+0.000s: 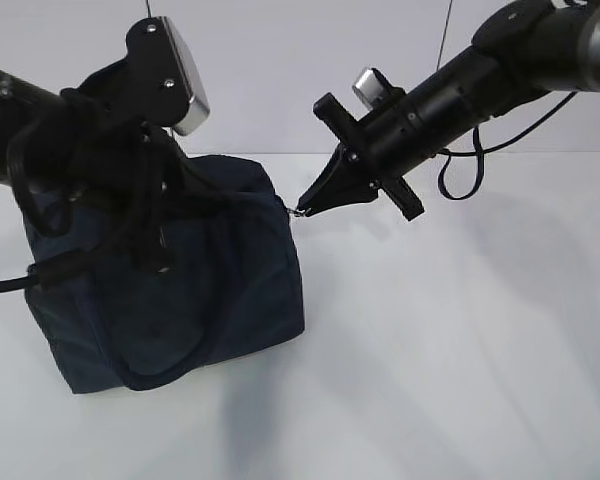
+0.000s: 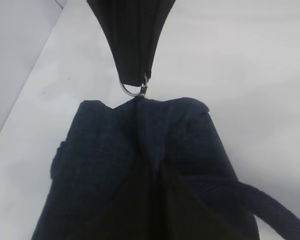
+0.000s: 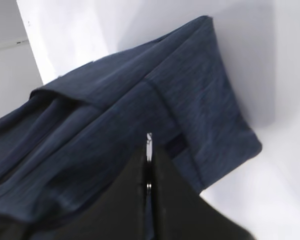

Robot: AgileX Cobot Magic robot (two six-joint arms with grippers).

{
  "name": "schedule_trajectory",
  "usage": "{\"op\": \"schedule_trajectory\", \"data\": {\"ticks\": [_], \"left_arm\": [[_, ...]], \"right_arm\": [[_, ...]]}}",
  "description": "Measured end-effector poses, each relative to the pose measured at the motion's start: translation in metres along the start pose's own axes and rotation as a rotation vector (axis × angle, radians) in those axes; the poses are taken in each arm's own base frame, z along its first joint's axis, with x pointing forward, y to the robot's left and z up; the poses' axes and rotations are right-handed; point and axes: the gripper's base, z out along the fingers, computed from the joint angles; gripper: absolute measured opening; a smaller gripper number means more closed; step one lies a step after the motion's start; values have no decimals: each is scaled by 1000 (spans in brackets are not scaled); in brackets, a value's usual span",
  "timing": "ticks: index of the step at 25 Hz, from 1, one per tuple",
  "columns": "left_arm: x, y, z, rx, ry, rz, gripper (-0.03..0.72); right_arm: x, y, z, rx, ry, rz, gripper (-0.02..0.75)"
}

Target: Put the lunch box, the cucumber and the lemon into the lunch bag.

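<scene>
The dark navy lunch bag (image 1: 220, 290) stands on the white table, its top drawn together. My right gripper (image 1: 306, 206) is shut on the ring zipper pull (image 1: 299, 211) at the bag's upper right corner. In the left wrist view the ring zipper pull (image 2: 131, 90) sits between the right gripper's fingertips (image 2: 135, 70), and in the right wrist view the ring zipper pull (image 3: 149, 142) shows edge-on. My left gripper (image 1: 152, 238) is shut on the bag's top fabric at the left, where a fold of the bag (image 2: 150, 165) runs into its dark jaws. The lunch box, cucumber and lemon are out of view.
One loop handle (image 1: 170, 370) hangs down the bag's front. White table (image 1: 460, 360) stretches in front and to the right. A black cable (image 1: 460, 175) hangs under the right arm.
</scene>
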Motion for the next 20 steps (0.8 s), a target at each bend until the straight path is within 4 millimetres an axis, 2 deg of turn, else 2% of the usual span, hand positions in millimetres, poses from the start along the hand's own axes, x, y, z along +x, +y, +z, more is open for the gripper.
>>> {"op": "schedule_trajectory", "data": {"ticks": [7, 20], "left_arm": [[-2, 0, -4, -9, -9, 3, -7], [-2, 0, -4, -11, -10, 2, -7]], "right_arm": [[-11, -19, 16, 38, -25, -27, 8], [-13, -21, 15, 63, -46, -129, 8]]}}
